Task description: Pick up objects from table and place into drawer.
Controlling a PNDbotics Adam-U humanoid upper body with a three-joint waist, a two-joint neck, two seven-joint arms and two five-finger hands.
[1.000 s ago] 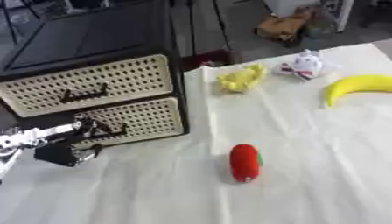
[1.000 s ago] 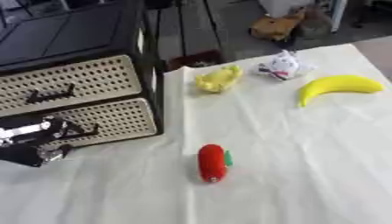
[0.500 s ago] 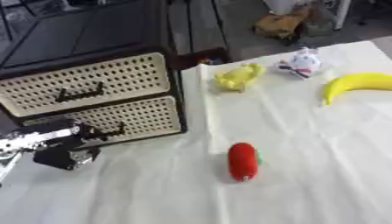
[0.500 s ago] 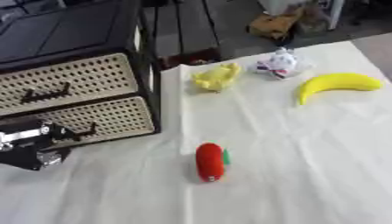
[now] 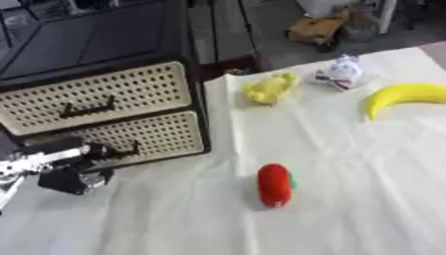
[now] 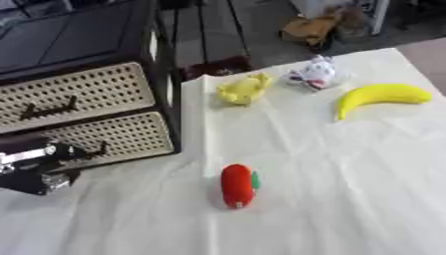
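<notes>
A black cabinet (image 5: 104,45) holds two cream perforated drawers, an upper drawer (image 5: 96,97) and a lower drawer (image 5: 148,137), both closed or nearly so. My left hand (image 5: 71,172) is low at the left in front of the lower drawer, its fingers curled at the drawer's dark handle (image 5: 129,149). On the white cloth lie a red object with a green bit (image 5: 275,184), a yellow soft toy (image 5: 268,88), a small white toy (image 5: 341,73) and a banana (image 5: 407,95). My right hand shows in neither view.
The white cloth (image 5: 348,199) covers the table up to the cabinet's foot. Beyond the table's far edge are the floor and a brown object (image 5: 313,30). Open cloth lies right of and below the red object.
The whole picture has shifted slightly, so the camera moved. My left hand has stayed at the lower drawer's handle, edging a little lower. The objects on the cloth have not moved.
</notes>
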